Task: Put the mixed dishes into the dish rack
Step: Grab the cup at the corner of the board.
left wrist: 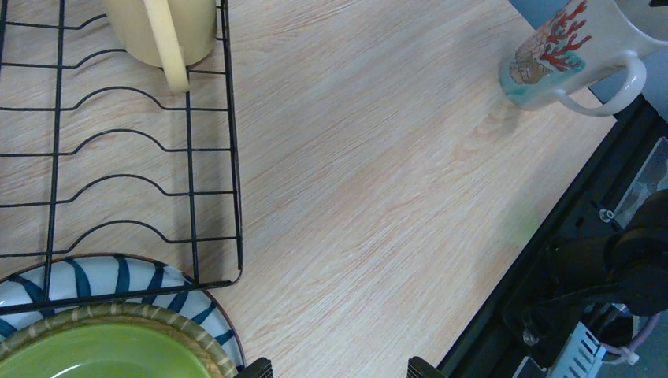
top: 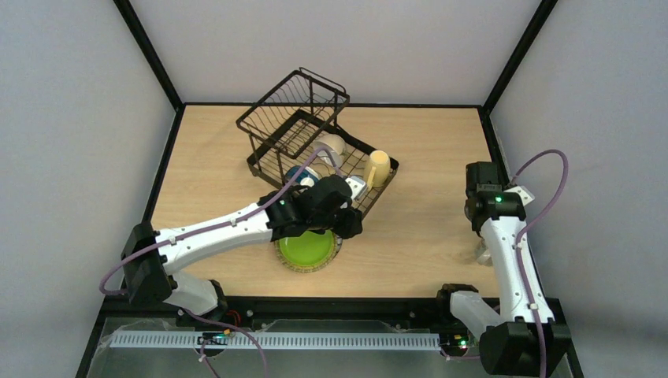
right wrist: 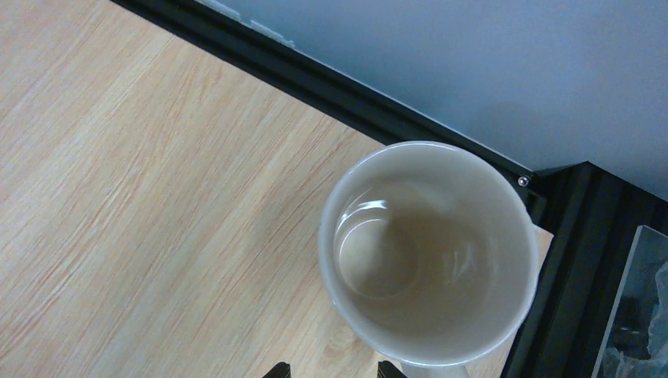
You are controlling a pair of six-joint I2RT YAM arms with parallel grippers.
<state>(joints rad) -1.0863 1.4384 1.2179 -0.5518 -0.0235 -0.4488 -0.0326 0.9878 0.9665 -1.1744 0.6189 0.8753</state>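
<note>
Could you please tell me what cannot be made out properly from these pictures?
Printed mug: top view, the right arm covers nearly all of it.
Green plate: left wrist view, cut off by the bottom edge.
Blue bowl: top view, mostly behind the left arm.
Left gripper, right gripper: only fingertips show at their wrist views' bottom edges.

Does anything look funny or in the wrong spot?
Nothing looks spilled or broken. One patterned mug stands alone near the table's right edge, far from the rack. The green plate lies on the table by the rack, not in it.
</note>
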